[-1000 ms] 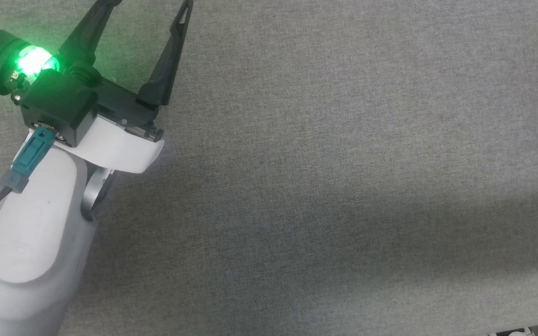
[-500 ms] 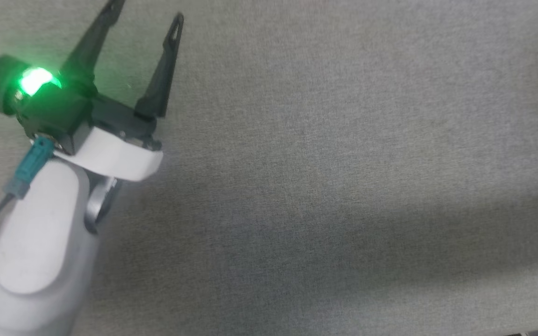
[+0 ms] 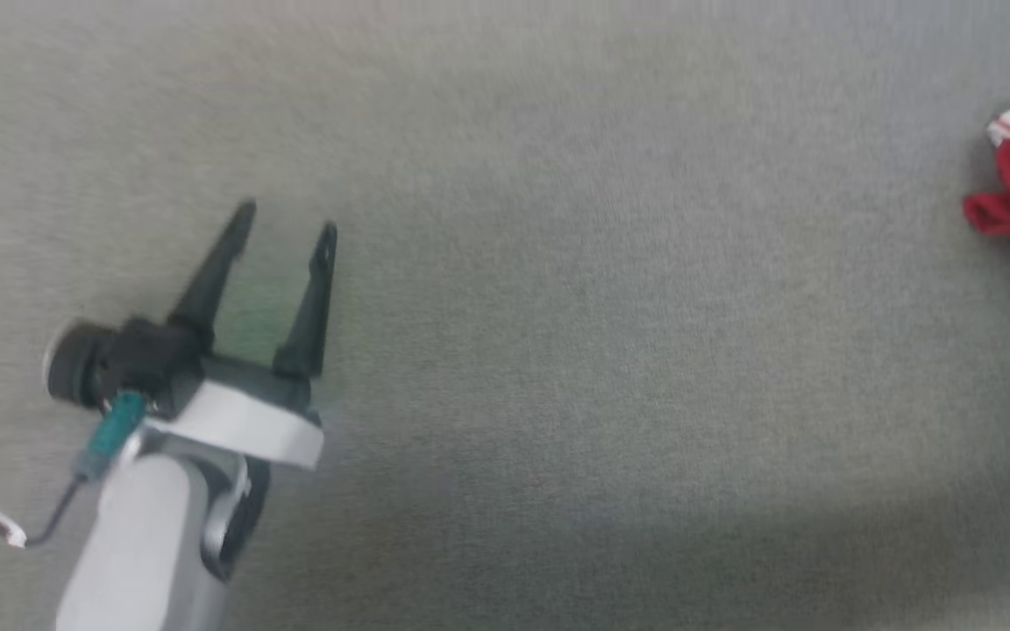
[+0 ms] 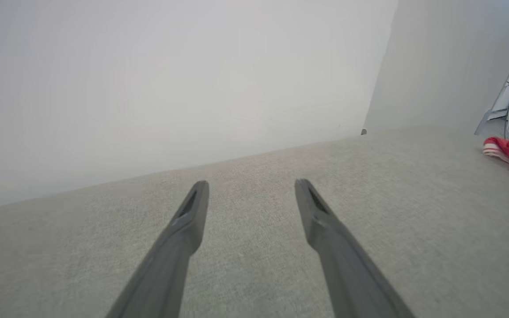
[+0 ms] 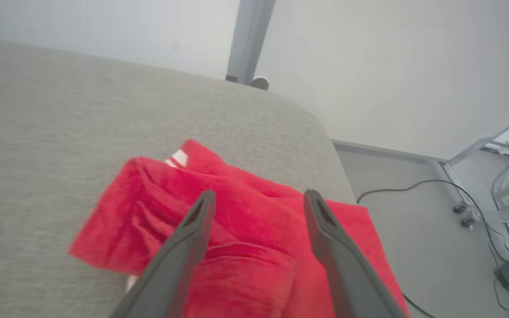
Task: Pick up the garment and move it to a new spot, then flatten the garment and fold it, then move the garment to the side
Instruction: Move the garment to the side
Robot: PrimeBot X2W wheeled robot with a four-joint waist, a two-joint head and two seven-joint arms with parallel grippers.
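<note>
Our right claw (image 5: pixel 258 194) hangs spread and empty directly over the garment (image 5: pixel 254 247). The garment lies crumpled near the right end of the grey table (image 5: pixel 51 132), its long axis slanting across our fingers toward the table's edge. Our left claw (image 3: pixel 286 217), also spread, sits well apart over bare surface, so the right arm is the nearer. Nothing blocks the way. Beyond the edge, cables (image 5: pixel 418 185) trail on the floor.
</note>
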